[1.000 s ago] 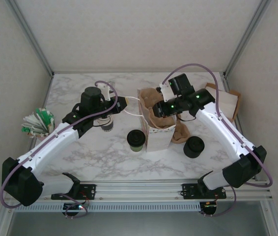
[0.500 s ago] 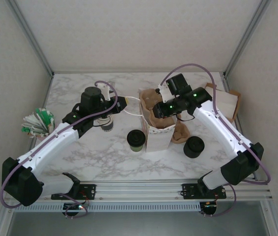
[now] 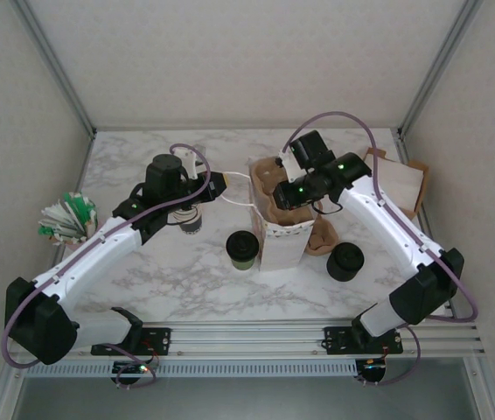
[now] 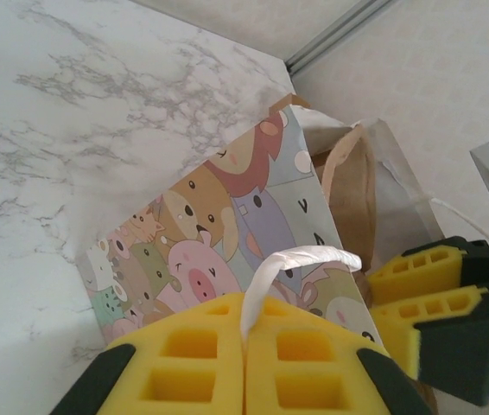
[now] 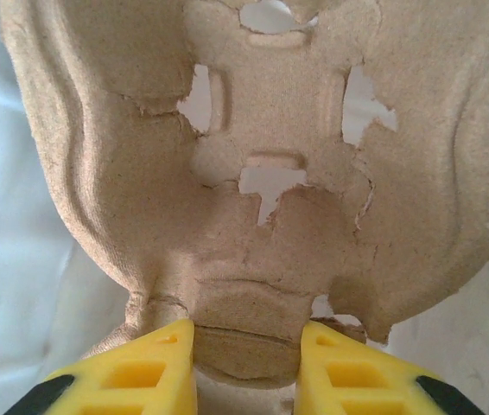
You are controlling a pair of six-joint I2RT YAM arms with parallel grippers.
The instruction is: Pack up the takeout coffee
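The takeout coffee [image 3: 241, 248], a dark cup with a black lid, stands on the marble table just left of the cartoon-print paper bag [image 3: 282, 247]. My left gripper [image 3: 219, 186] is shut on the bag's white handle [image 4: 305, 258], its yellow pads [image 4: 193, 354] pressed together around it, pulling the bag [image 4: 227, 225] open. Over the bag's mouth, my right gripper [image 3: 276, 189] is shut on the edge of a brown pulp cup carrier [image 5: 262, 164]. The carrier [image 3: 263, 175] hangs at the bag's opening.
A squat black stack of lids [image 3: 345, 261] sits right of the bag, with another pulp carrier [image 3: 323, 236] beside it. Lidless cups [image 3: 191, 220] stand under my left arm. Sachets [image 3: 66, 218] lie at the left edge, a box [image 3: 402, 181] at the back right.
My right arm has shifted a little to the left and back with the carrier over the bag. The left arm has held still.
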